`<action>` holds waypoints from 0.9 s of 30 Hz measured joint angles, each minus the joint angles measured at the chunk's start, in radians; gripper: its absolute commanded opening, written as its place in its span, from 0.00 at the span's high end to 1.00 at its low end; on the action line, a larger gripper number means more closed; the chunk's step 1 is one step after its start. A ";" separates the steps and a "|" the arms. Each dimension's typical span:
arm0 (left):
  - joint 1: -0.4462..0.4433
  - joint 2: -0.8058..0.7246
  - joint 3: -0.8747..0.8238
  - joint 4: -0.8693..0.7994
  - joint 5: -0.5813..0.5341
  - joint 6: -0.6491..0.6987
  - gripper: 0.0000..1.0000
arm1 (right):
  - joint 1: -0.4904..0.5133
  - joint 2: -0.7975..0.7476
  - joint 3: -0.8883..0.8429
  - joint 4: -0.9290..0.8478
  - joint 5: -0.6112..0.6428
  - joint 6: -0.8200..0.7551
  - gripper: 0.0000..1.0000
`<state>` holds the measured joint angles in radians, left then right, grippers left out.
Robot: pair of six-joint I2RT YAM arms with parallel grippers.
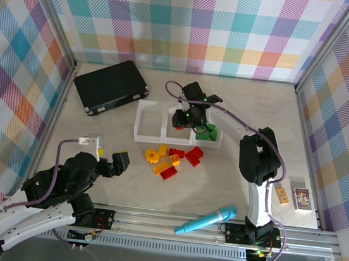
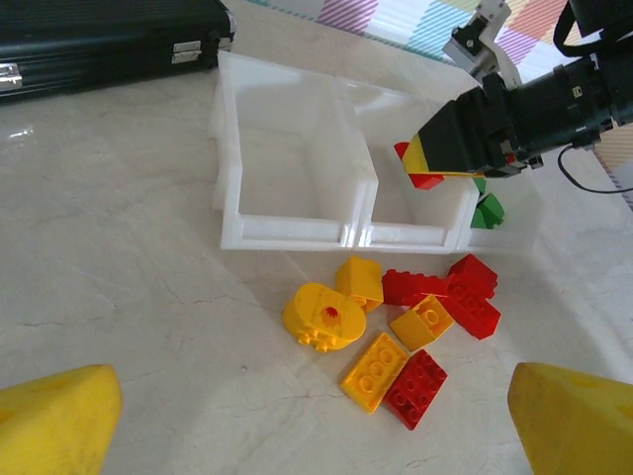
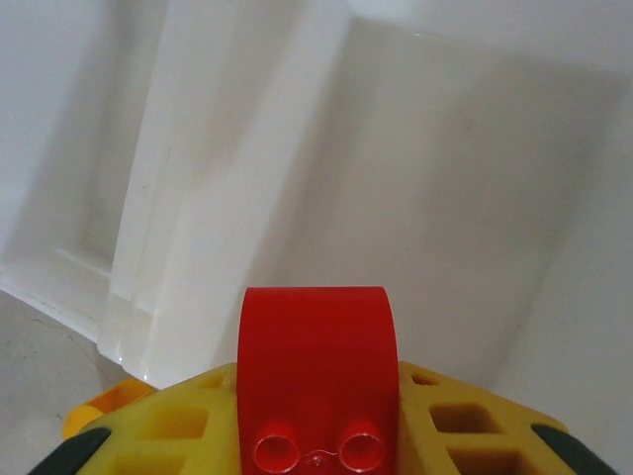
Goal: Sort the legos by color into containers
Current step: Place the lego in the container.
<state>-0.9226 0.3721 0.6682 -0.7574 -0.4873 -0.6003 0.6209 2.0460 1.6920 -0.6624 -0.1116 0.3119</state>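
Observation:
The containers (image 1: 138, 121) are three clear trays in a row at mid-table, also seen in the left wrist view as white-rimmed containers (image 2: 287, 234). My right gripper (image 1: 186, 117) hangs over the middle tray, opening to release a red lego (image 3: 315, 356) between its yellow fingers (image 3: 178, 427). In the left wrist view the right gripper (image 2: 442, 148) is releasing that red lego (image 2: 423, 179) just above the tray's rim. Green legos (image 1: 207, 132) lie in the right tray. A pile of red and yellow legos (image 1: 174, 159) sits in front of the trays. My left gripper (image 2: 316, 426) is open, near the pile (image 2: 415, 327).
A black flat case (image 1: 111, 86) lies at the back left, behind the trays. A teal microphone-shaped toy (image 1: 206, 220) rests near the front edge. Two small card boxes (image 1: 302, 198) sit at the right wall. Frame rails bound the table.

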 measured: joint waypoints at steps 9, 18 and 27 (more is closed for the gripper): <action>0.000 0.090 -0.007 0.016 0.045 -0.025 0.00 | 0.000 -0.031 0.000 -0.029 0.018 0.014 0.34; 0.000 0.253 -0.008 0.088 0.122 -0.041 0.00 | 0.000 -0.270 -0.143 -0.018 0.036 0.053 0.30; -0.006 0.480 0.028 0.152 0.196 -0.062 0.00 | 0.000 -0.682 -0.449 0.018 0.157 0.104 0.19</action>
<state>-0.9283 0.8516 0.6960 -0.6056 -0.2916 -0.6621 0.6209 1.3640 1.2427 -0.6445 0.0452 0.4160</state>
